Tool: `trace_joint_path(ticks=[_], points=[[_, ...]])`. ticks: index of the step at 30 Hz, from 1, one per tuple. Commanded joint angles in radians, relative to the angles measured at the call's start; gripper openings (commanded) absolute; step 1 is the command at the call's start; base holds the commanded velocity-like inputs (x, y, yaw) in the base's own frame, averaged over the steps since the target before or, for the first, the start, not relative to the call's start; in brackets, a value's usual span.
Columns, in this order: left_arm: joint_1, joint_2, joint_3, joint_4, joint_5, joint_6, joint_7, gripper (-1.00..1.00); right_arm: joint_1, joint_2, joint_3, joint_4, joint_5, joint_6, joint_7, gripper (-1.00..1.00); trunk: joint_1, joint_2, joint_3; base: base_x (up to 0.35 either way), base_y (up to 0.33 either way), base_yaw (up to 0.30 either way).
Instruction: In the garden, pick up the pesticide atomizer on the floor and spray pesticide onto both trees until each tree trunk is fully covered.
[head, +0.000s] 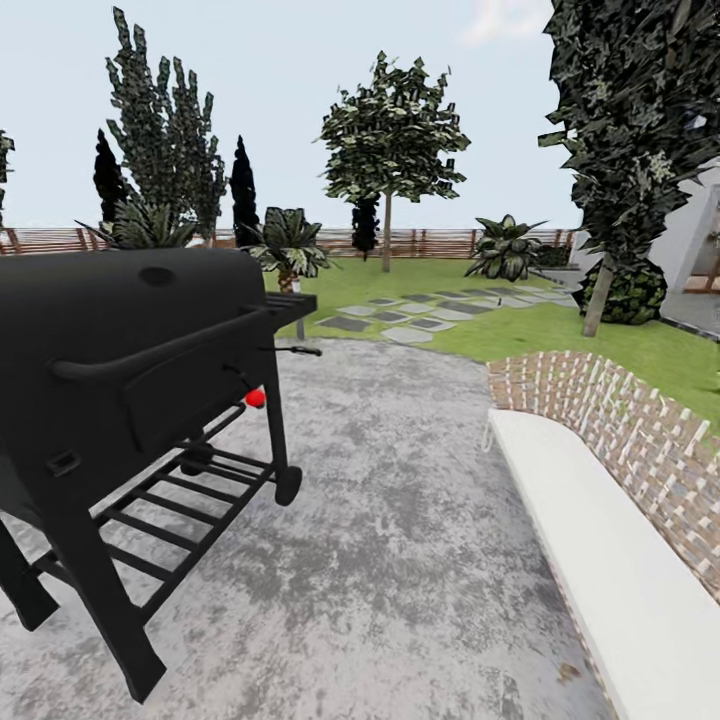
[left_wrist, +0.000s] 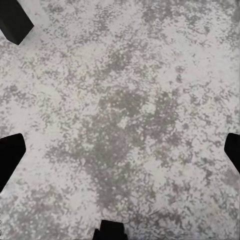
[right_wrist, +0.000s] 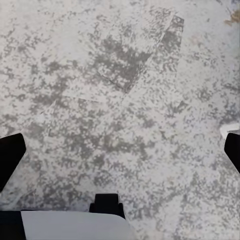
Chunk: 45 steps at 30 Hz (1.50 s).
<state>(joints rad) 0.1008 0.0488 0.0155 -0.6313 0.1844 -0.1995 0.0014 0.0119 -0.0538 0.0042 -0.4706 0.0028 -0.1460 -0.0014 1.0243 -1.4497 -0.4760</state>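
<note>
the garden's lawn lies ahead past the paved patio, with a black grill close on the left. one bare-trunked tree stands far ahead. both end effectors, left and right, hang spread over paving (nothing held). the atomizer's direction can't be judged.

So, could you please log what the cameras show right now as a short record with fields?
setting: paved patio bordering a green lawn
near left: black barrel grill with a red knob
near right: white bench with a curved woven backrest
trees: one bare-trunk tree by the fence, another tree at the right edge
path: grey stepping stones
left hand: open, over bare paving
right hand: open, over bare paving
atomizer: not spotted
</note>
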Motion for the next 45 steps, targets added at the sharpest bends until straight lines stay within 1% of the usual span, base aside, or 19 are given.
trace_joint_path(ticks=[1,7,11,16,22,45], points=[[0.000,0.000,-0.001,-0.001,0.007,-0.001,0.000,1.00,0.000,0.000,0.000,-0.001,0.000,-0.001,0.000,1.00,0.001,0.000,-0.001,0.305,0.218,-0.184],[0.000,0.000,-0.001,-0.001,0.007,-0.001,0.000,1.00,0.000,0.000,0.000,0.000,0.000,-0.001,0.000,1.00,0.001,0.000,-0.001,0.301,0.243,-0.260],[0.000,0.000,-0.001,0.000,0.007,-0.001,0.000,1.00,0.000,0.000,0.000,0.000,-0.001,-0.001,0.000,1.00,0.001,0.000,-0.001,0.318,0.200,-0.137],[0.000,0.000,-0.001,0.001,0.006,-0.001,0.000,1.00,0.000,0.000,0.000,0.000,0.000,-0.001,0.000,1.00,0.001,0.000,-0.001,0.340,0.073,-0.043],[0.000,0.000,-0.001,0.001,0.006,-0.001,0.000,1.00,0.000,0.000,0.000,0.000,-0.001,0.000,0.000,1.00,0.001,0.000,-0.001,0.348,0.011,-0.167],[0.000,0.000,-0.001,0.001,0.006,0.000,0.000,1.00,0.000,0.001,0.002,0.014,0.000,-0.001,0.000,1.00,0.001,0.000,-0.001,0.324,-0.128,-0.016]])
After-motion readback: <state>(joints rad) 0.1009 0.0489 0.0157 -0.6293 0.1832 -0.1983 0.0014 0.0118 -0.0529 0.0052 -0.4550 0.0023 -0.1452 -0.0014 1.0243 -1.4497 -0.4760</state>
